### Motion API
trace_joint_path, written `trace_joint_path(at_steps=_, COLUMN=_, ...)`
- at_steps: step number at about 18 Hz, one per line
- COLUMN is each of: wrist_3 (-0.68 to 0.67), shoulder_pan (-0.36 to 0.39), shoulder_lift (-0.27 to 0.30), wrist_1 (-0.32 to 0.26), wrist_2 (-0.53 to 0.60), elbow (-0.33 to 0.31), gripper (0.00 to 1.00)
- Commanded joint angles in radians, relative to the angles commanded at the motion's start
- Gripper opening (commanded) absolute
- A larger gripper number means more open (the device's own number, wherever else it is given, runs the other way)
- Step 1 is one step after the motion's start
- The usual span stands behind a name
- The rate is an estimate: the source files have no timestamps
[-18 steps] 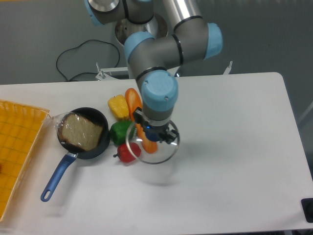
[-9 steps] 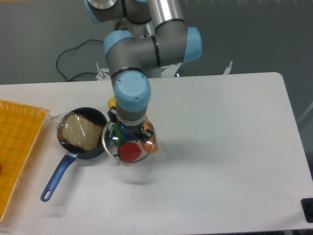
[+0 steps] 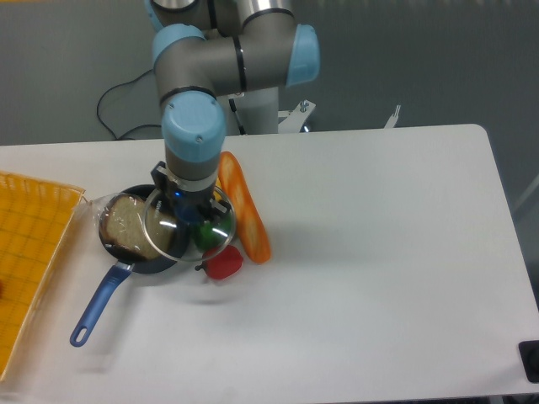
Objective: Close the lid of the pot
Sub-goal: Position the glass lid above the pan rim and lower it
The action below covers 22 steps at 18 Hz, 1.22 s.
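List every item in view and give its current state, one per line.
Pan: uncovered, a wrapped slice of bread inside.
Lid: held up by the end effector, overlapping the pan's right edge, not seated.
Baguette: lying on the table.
Red pepper: on the table beside the pan.
Green pepper: under the lid.
Yellow tray: at the left edge.

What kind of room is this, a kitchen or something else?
Probably a robot lab, not a real kitchen. A robot arm stands at a plain white table with loose cables behind it. The pot and colourful food look like practice props.
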Motion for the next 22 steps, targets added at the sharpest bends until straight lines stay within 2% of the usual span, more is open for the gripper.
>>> trace_joint_path(at_steps=16, wrist_3=-0.100, shoulder_pan=-0.067, shoulder_lift=0.000, wrist_1=0.002, wrist_2=-0.055, elbow=-0.023, gripper=0.25)
trace_joint_path(at_steps=22, wrist_3=-0.115, shoulder_pan=-0.074, shoulder_lift=-0.002, wrist_1=0.018, wrist_2=-0.071, elbow=-0.037, gripper=0.25)
